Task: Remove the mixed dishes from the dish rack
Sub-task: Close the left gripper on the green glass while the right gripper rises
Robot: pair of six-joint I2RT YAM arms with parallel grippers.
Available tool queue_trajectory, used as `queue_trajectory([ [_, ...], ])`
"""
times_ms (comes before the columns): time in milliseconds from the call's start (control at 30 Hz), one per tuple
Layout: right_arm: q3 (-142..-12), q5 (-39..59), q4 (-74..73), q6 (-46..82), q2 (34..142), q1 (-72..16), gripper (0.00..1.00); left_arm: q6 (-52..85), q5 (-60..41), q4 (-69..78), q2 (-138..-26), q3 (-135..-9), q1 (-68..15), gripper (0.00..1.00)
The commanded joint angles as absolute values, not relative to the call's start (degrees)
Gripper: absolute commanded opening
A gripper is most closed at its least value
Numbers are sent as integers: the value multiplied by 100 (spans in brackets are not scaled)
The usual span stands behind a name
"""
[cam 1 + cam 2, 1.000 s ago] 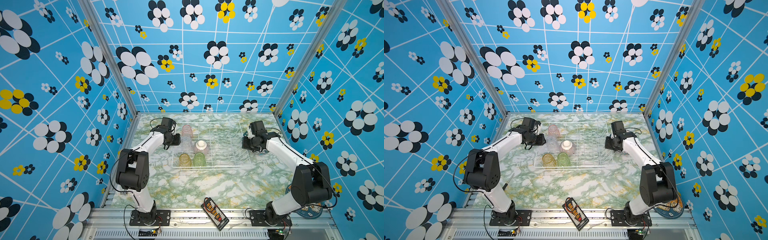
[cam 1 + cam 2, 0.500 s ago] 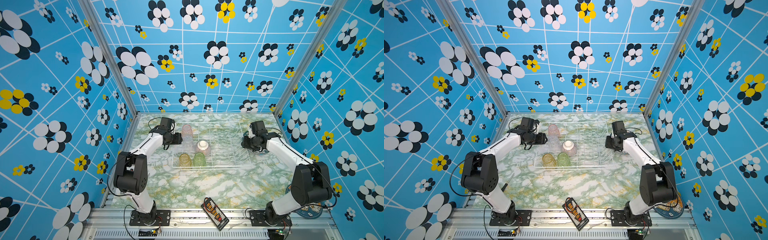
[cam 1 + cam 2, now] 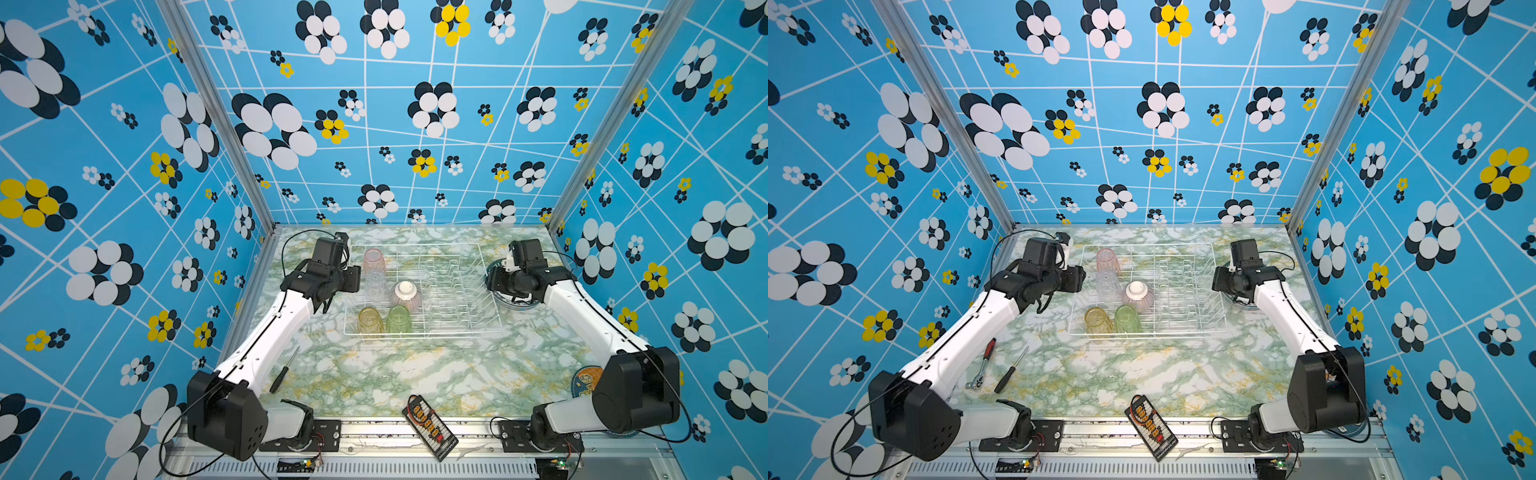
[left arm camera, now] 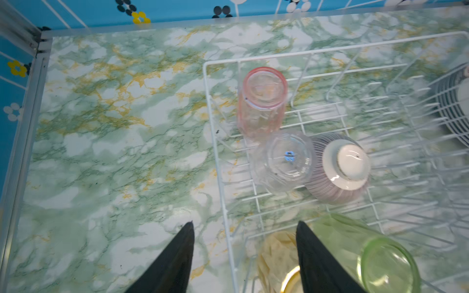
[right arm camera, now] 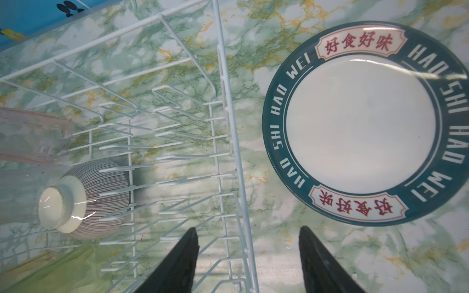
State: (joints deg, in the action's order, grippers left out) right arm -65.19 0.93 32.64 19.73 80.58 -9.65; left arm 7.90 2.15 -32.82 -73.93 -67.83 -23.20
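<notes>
left end effector (image 4: 245, 228) spread, empty, over rack (image 3: 449, 333) left rim | right end effector (image 5: 248, 228) spread, empty | plates (image 5: 363, 121) on desk (image 3: 374, 374) between rack and right edge | glasses (image 3: 376, 284), bowl (image 3: 406, 293) upside down in rack

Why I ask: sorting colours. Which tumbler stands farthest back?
The pink tumbler, at the far left corner of the dish rack; the clear tumbler, yellow tumbler and green tumbler stand farther forward.

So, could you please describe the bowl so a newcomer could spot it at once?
Find the white wire dish rack on the marbled table. In its left half, among four tumblers, the bowl sits upside down. It alone is squat, opaque and purple-striped.
</notes>
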Motion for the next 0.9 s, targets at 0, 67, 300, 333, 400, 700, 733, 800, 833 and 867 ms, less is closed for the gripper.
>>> queue_trajectory([
  [0, -6424, 364, 3525, 1985, 7561, -939, 73, 618, 406, -4038, -7305, -7010, -3073, 69],
  [67, -6335, 530, 3587, 2029, 7327, -957, 77, 713, 353, -4157, -7377, -7080, -3393, 71],
  [300, -6053, 595, 3811, 2101, 6572, -1090, 84, 990, 84, -4347, -8146, -7300, -3978, 86],
  [333, -6019, 597, 3808, 2105, 6506, -1090, 85, 1016, 20, -4386, -8271, -7350, -4010, 86],
  [400, -5970, 620, 3808, 2117, 6405, -1090, 86, 1073, -60, -4487, -8552, -7491, -4115, 86],
  [700, -5792, 708, 3658, 2101, 6356, -1090, 87, 1244, 45, -4867, -9285, -7922, -4312, 83],
  [733, -5783, 709, 3645, 2096, 6355, -1090, 88, 1263, 65, -4894, -9327, -7943, -4313, 83],
  [800, -5744, 704, 3611, 2075, 6363, -1090, 88, 1282, 78, -5033, -9461, -8042, -4309, 83],
  [833, -5740, 695, 3599, 2070, 6372, -1088, 88, 1296, 97, -5112, -9535, -8094, -4315, 83],
  [867, -5727, 699, 3595, 2066, 6376, -1090, 89, 1301, 98, -5185, -9623, -8142, -4314, 83],
])
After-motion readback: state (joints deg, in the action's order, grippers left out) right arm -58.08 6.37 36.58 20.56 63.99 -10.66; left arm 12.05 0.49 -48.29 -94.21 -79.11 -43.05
